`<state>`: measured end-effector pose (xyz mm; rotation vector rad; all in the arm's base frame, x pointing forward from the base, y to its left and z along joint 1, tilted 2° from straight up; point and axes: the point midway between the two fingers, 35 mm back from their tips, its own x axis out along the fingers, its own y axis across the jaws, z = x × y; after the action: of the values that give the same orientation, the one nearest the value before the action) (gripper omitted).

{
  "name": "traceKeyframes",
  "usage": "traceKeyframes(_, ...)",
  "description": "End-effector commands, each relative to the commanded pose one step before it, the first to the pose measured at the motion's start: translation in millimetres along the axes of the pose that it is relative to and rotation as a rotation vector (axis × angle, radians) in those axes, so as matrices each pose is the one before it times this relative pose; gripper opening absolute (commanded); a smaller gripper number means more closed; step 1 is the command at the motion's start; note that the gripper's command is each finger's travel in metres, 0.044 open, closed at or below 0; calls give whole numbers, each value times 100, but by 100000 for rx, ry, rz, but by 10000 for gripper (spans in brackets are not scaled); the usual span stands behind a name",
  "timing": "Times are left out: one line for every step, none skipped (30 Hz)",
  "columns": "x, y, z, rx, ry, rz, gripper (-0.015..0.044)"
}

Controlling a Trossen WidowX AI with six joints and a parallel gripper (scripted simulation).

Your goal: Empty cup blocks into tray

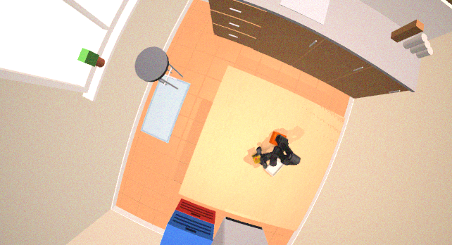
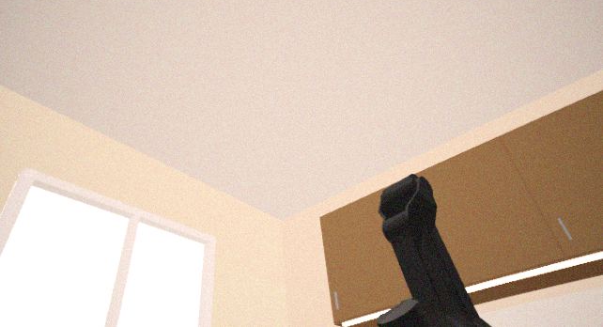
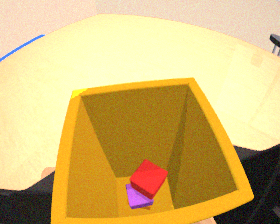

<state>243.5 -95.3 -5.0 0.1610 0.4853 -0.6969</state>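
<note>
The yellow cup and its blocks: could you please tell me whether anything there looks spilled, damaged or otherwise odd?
Nothing stands out. The yellow cup looks undamaged between the fingers of the gripper, and the red block and purple block lie inside it, with no spilled block in view.
</note>
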Motion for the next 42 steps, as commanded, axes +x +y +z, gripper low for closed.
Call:
traceKeyframes(-143, 78, 450, -135, -213, 244, 0)
traceKeyframes(-43, 2, 90, 3, -4, 1, 0)
traceKeyframes(-45, 1, 90, 3, -4, 1, 0)
traceKeyframes(-46, 0, 90, 3, -4, 1, 0)
traceKeyframes(-43, 2, 89, 3, -4, 1, 0)
traceKeyframes(-45, 1, 89, 3, -4, 1, 0)
traceKeyframes(-46, 0, 89, 3, -4, 1, 0)
traceKeyframes(-47, 2, 95, 3, -4, 2, 0)
traceKeyframes(-49, 1, 95, 3, -4, 1, 0)
traceKeyframes(-50, 0, 95, 3, -4, 1, 0)
traceKeyframes(-47, 1, 93, 3, -4, 1, 0)
traceKeyframes(-48, 0, 93, 3, -4, 1, 0)
traceKeyframes(-49, -1, 92, 3, -4, 1, 0)
traceKeyframes(-51, 0, 99, 3, -4, 2, 0)
traceKeyframes(-53, -1, 99, 3, -4, 1, 0)
traceKeyframes(-54, -2, 99, 3, -4, 1, 0)
traceKeyframes(-50, 0, 96, 3, -4, 1, 0)
traceKeyframes(-52, -1, 96, 3, -4, 1, 0)
traceKeyframes(-53, -2, 96, 2, -4, 1, 0)
traceKeyframes(-54, 0, 104, 3, -4, 1, 0)
traceKeyframes(-56, -1, 105, 3, -4, 1, 0)
traceKeyframes(-58, -2, 104, 3, -4, 1, 0)
traceKeyframes(-53, 0, 101, 3, -4, 1, 0)
traceKeyframes(-55, -1, 101, 3, -4, 1, 0)
traceKeyframes(-56, -2, 101, 2, -4, 1, 0)
traceKeyframes(-57, 1, 110, 3, -4, 1, 0)
traceKeyframes(-59, 0, 111, 3, -4, 1, 0)
traceKeyframes(-61, -1, 111, 3, -4, 1, 0)
traceKeyframes(-60, 3, 119, 3, -4, 2, 0)
traceKeyframes(-63, 1, 120, 3, -4, 1, 0)
traceKeyframes(-65, 0, 120, 3, -4, 1, 0)
traceKeyframes(-63, 7, 133, 3, -4, 2, 0)
traceKeyframes(-66, 5, 133, 3, -4, 2, 0)
traceKeyframes(-69, 3, 133, 3, -4, 2, 0)
traceKeyframes(-64, 15, 153, 4, -5, 2, 0)
traceKeyframes(-68, 13, 154, 4, -5, 2, 0)
traceKeyframes(-71, 10, 154, 4, -5, 2, 0)
traceKeyframes(-51, 10, 112, 3, -3, 1, 0)
traceKeyframes(-37, 6, 80, 2, -2, 1, 0)
traceKeyframes(-23, 3, 48, 1, -1, 1, 0)
traceKeyframes(-8, 1, 16, 0, 0, 0, 0)
traceKeyframes(0, 0, 0, 0, 0, 0, 0)
